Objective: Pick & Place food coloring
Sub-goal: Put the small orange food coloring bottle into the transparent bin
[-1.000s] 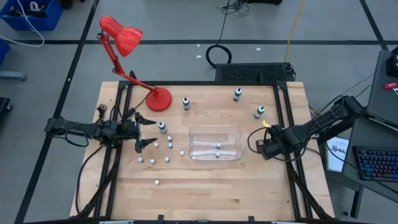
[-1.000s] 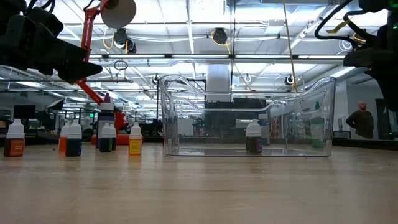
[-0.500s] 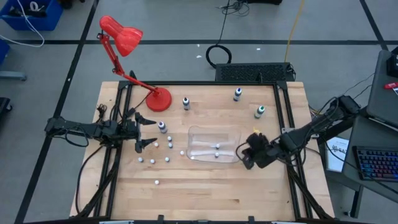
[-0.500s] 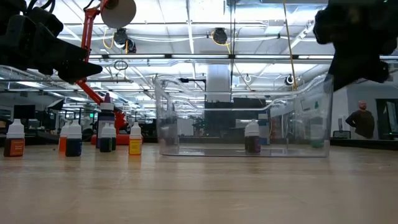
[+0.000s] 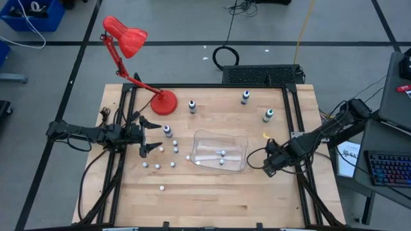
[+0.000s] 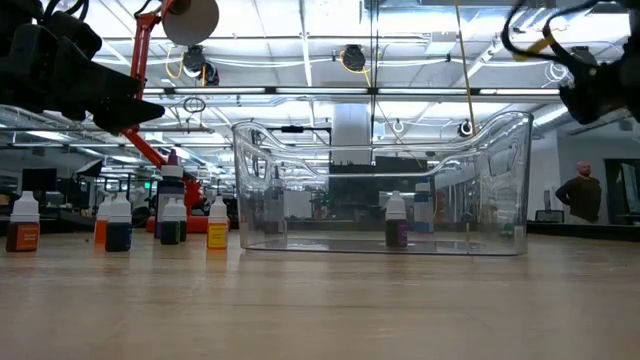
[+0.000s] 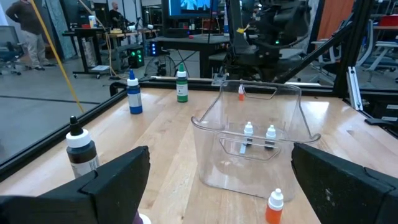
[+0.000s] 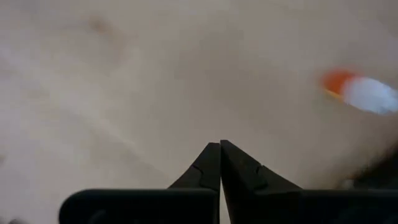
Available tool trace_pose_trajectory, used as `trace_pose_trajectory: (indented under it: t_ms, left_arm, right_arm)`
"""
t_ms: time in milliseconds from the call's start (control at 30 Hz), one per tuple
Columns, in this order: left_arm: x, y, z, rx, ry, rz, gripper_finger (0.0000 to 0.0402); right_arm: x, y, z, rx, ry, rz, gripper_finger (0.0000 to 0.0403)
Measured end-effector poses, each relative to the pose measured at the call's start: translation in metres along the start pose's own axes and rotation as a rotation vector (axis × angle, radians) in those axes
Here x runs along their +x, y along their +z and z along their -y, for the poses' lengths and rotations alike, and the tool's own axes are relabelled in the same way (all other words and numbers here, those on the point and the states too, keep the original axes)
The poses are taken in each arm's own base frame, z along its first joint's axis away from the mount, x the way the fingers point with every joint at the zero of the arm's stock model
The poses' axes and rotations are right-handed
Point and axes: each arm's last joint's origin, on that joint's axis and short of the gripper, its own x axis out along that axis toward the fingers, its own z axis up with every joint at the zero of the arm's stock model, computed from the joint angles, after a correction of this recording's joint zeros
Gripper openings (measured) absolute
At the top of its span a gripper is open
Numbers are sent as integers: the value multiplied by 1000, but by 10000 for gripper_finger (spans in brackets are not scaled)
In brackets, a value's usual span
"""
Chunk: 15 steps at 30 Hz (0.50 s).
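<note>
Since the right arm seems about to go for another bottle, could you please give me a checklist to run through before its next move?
1. Right gripper ready to grasp: not ok; its fingers are shut together with nothing between them.
2. Left gripper out of the way: ok; it is open at the table's left side, apart from the clear bin.
3. Bin upright on the table: ok.
4. Small bottles in the bin standing: ok for the one in the low view.
5. Orange-and-white bottle ahead of the right gripper upright: cannot tell; too blurred.
</note>
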Motion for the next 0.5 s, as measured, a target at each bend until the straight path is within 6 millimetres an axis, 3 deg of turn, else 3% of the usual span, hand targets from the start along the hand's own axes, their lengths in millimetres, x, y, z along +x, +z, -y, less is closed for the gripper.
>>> trace_pose_trajectory:
  t_ms: [167,500]
  left_arm:
    - [0,0,0,0,0,0,388]
    - [0,0,0,0,0,0,388]
  right_arm:
    - [11,0,10,197,-60,-1,0]
    - [34,1,31,410,-169,-63,0]
